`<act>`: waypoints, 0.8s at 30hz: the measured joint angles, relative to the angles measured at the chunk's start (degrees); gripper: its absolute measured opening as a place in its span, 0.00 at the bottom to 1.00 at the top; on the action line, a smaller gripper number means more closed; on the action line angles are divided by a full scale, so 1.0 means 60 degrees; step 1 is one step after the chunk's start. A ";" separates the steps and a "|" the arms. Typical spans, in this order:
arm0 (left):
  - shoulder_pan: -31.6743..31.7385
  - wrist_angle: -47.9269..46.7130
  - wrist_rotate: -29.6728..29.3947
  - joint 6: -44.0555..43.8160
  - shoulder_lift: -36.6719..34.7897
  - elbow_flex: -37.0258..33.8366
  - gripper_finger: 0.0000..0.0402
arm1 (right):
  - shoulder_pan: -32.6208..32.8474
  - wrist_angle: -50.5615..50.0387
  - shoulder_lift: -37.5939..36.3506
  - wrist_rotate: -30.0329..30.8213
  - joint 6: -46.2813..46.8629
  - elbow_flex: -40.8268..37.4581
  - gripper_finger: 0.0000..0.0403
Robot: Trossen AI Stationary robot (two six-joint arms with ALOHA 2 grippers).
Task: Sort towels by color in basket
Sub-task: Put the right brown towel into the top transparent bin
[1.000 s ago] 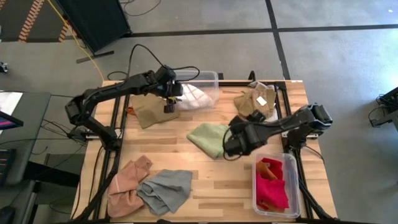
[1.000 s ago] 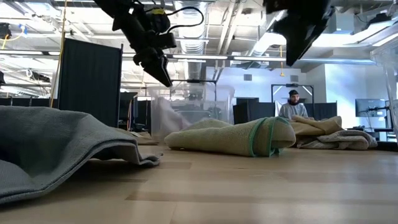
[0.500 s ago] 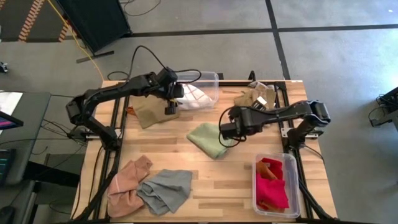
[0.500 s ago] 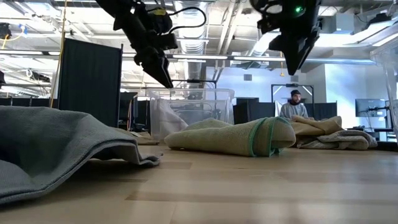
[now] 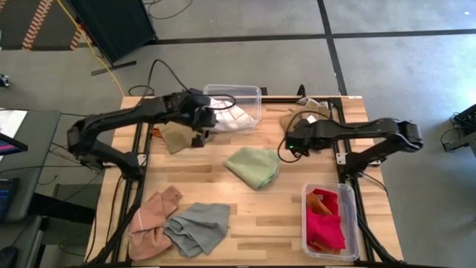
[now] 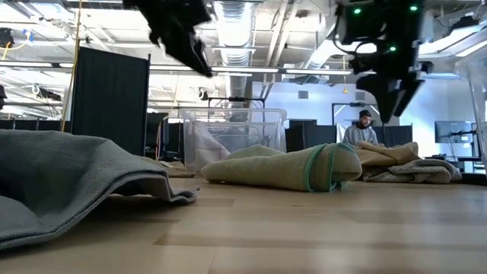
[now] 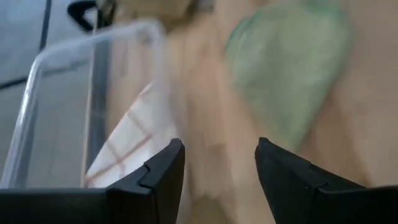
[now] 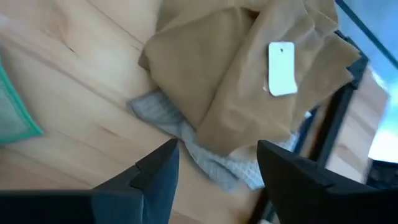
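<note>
- The towels are spread over the table (image 5: 208,171): a tan towel (image 8: 249,81) with a white tag (image 8: 282,60) lies just ahead of the right pincer (image 8: 214,165), on top of a pale grey towel (image 8: 205,155) at the table's far right corner.
- The right pincer is spread and empty, hanging above the table and touching no cloth.
- The light green towel (image 5: 253,165) lies on bare wood between the two pincers, nearer the right one, with open table all around it.
- The left pincer (image 7: 214,168) is spread too and holds nothing; it hovers at the near rim of the clear bin (image 5: 253,93), where a white checked towel (image 7: 134,149) lies just ahead of its fingers.
- An olive-tan towel (image 5: 175,135) lies partly under the left arm, near the table's left edge.
- A pink towel (image 5: 152,219) and a grey towel (image 5: 197,227) touch each other at the front left corner, well apart from both pincers.
- The red towels (image 5: 323,223) sit in a second bin (image 5: 351,216) at the front right edge, with a rust-orange one (image 5: 321,197) at its far end.
</note>
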 joint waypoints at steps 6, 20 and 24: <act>-0.1531 -0.0577 0.0420 -0.0656 -0.0729 0.0000 0.47 | -0.0615 0.1318 -0.1048 0.0159 -0.0825 -0.1183 0.66; -0.5132 -0.0019 -0.0751 -0.1561 -0.0387 -0.1205 0.47 | -0.2845 0.4108 -0.0792 -0.0772 -0.3204 -0.2265 0.89; -0.5485 0.1415 -0.0962 -0.1782 -0.0405 -0.2508 0.47 | -0.3316 0.4673 -0.0245 -0.1464 -0.3792 -0.2265 0.90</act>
